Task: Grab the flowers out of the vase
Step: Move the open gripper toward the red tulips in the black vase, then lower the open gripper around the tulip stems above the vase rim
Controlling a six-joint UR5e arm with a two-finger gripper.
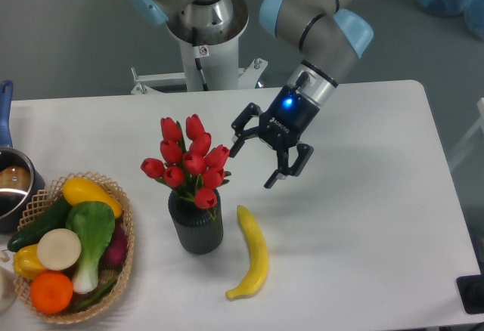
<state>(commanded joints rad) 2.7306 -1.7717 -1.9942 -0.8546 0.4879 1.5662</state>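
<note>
grey arm, light-blue joint caps; black gripper (252, 166), blue light glowing.

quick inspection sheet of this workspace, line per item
surface: white table, a faint shadow under the arm
job's things: red flowers upright in the dark ribbed vase, not gripped
clutter: yellow banana lying just right of the vase; wicker basket of vegetables and fruit at the left; metal pot with a blue handle at the left edge
grippers: gripper open, tilted, just right of the flowers and not touching them, blue light on
cables: a black one at the robot's base, behind the table
surroundings: robot pedestal behind the table, grey floor, a blue bag at top right, a dark thing at the lower right edge
</note>
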